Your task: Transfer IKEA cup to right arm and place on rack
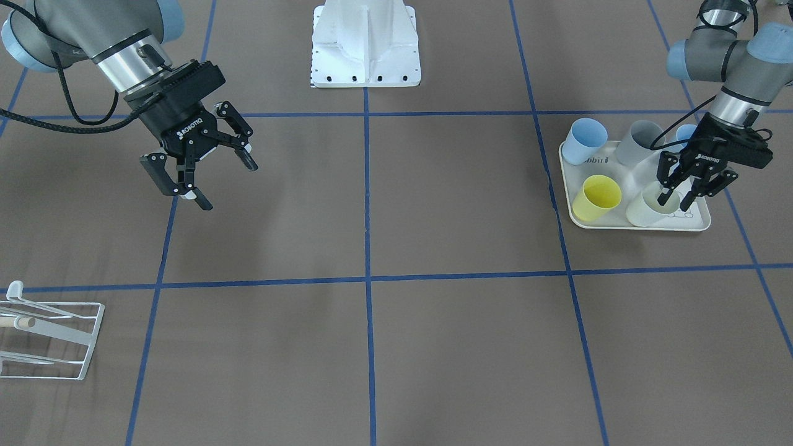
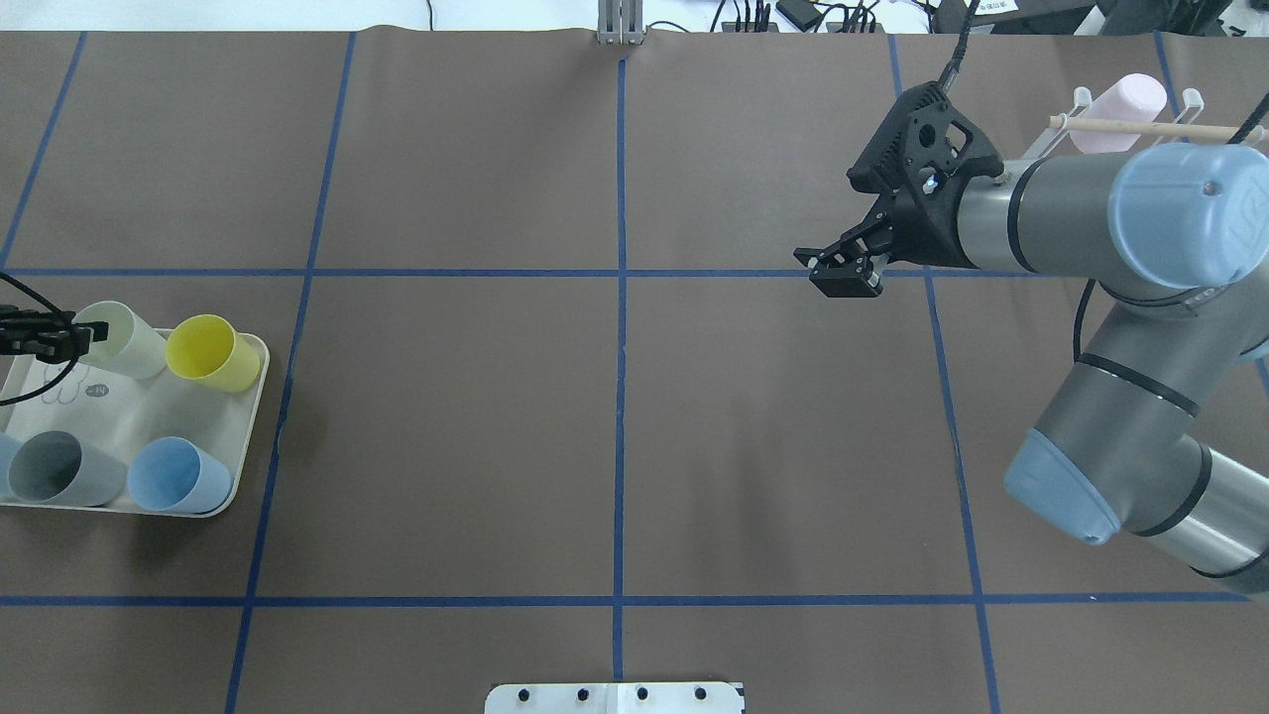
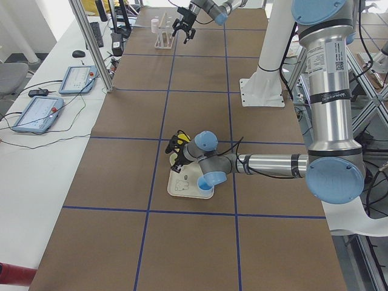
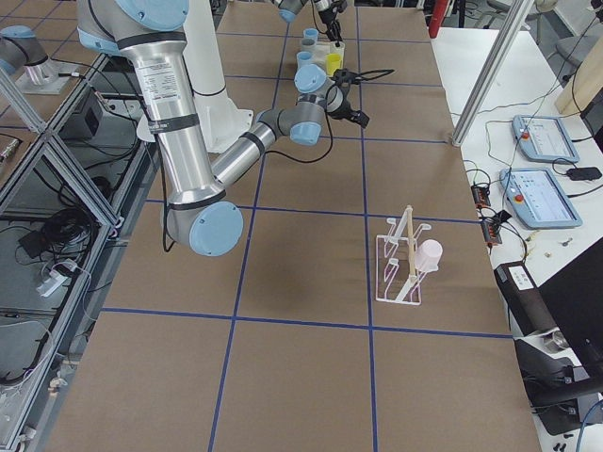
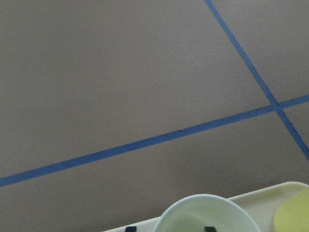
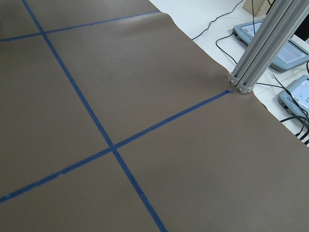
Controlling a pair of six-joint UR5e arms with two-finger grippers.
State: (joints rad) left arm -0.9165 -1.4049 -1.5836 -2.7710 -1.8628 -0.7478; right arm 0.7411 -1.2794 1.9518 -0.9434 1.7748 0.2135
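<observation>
1 pale cup (image 1: 641, 214), its rim inside the spread left tool (image 1: 674, 204)

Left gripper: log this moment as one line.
phase: pick | left gripper open, jaws astride pale green cup rim on tray | right gripper open, empty, mid-air | rack holds pink cup

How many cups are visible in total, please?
6. Five on the tray: a pale green cup, a yellow, a grey, a blue, and a second blue, partly hidden. A pink cup sits on the rack.
</observation>
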